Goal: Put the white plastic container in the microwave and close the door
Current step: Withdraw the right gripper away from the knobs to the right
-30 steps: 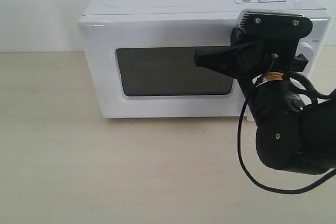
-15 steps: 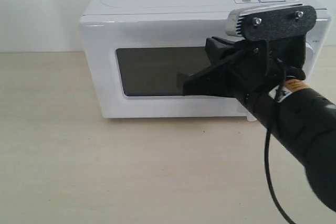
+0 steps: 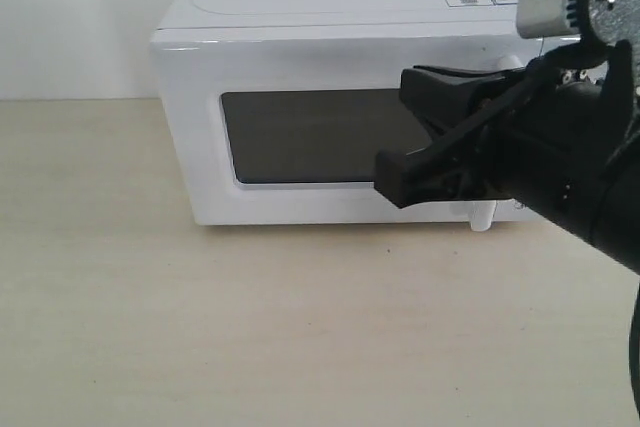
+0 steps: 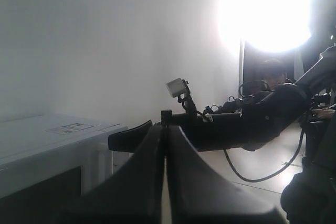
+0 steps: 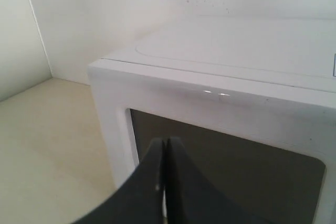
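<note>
Microwave [image 3: 300, 47] shut, both grippers empty, container nowhere in sight.
The door [image 3: 195, 147] sits flush and its dark window [image 3: 310, 137] shows nothing inside; the white plastic container appears in no view, so I cannot tell whether it is inside. The right gripper [image 5: 165, 145], at the right of the exterior frame in front of the handle [image 3: 481, 215] side, has its fingers pressed together on nothing; the left gripper [image 4: 165, 129] is likewise pinched closed and empty. If the box is in, the task looks finished. If not, the right jaws must part and hook the handle.
</note>
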Available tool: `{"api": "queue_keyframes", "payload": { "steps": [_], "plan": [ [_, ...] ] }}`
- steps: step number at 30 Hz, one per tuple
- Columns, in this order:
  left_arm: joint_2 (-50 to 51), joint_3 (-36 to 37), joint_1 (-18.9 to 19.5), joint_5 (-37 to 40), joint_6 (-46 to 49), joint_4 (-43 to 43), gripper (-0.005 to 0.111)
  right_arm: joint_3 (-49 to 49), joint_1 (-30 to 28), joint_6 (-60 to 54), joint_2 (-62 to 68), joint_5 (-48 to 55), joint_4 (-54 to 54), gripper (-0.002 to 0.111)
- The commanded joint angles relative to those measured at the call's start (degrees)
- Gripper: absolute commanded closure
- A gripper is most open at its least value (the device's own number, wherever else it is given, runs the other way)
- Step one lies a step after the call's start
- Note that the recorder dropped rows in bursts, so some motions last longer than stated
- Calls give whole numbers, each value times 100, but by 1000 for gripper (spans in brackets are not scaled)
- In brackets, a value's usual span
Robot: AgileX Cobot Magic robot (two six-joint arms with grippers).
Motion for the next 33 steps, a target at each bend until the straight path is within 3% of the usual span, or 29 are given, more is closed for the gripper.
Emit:
{"api": "queue_keyframes", "payload": {
  "steps": [1, 19, 23, 30, 33],
  "plan": [
    [-31, 29, -37, -57, -51, -2, 103, 23, 17, -37, -77, 51, -32, 109],
    [-31, 29, -37, -57, -51, -2, 103, 23, -41, -254, -135, 192, 58, 109],
    [-31, 29, -37, -57, -51, -2, 103, 23, -517, -574, -488, 1315, 47, 109],
    [-31, 29, -37, -72, -51, -2, 103, 23, -1933, -598, -1889, 3698, 59, 109],
    [-31, 29, -37, -72, -51, -2, 103, 67, -2402, -598, -2712, 4130, 76, 109]
  ]
}}
